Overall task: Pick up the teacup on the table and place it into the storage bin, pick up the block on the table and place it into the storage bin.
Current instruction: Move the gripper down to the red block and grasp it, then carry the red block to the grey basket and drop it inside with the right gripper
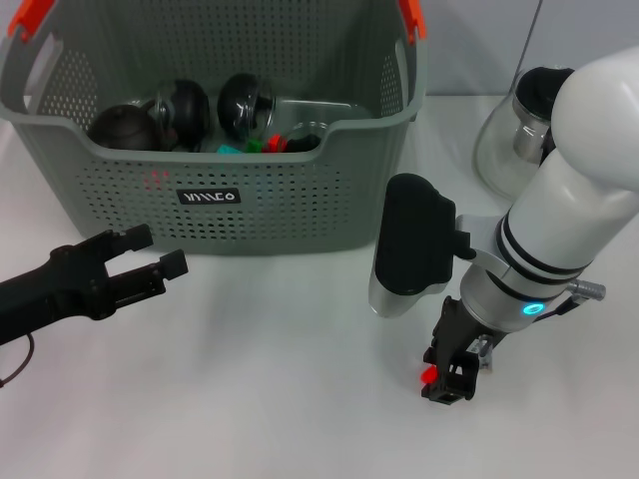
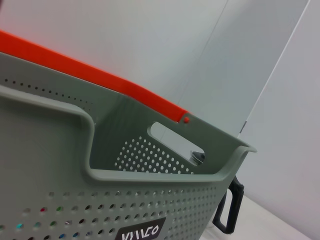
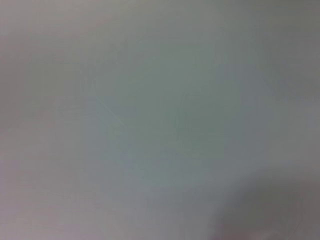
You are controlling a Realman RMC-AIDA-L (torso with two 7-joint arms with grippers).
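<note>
The grey perforated storage bin [image 1: 300, 205] stands at the back left, and its rim [image 2: 165, 172] fills the left wrist view. Three dark round cups [image 1: 245, 100] and small coloured blocks [image 1: 262, 145] lie inside; which one is the teacup I cannot tell. A small red block [image 1: 428, 375] sits low at the table's front right, between the fingers of my right gripper [image 1: 449, 384], which points straight down and is part open. My left gripper [image 1: 150, 254] hovers open in front of the bin's left part, holding nothing. The right wrist view shows only blank grey.
A glass teapot [image 1: 509, 145] with a black lid stands at the back right beside the bin; its black handle [image 2: 229, 210] shows past the bin's corner. White tabletop lies in front of the bin between the two arms.
</note>
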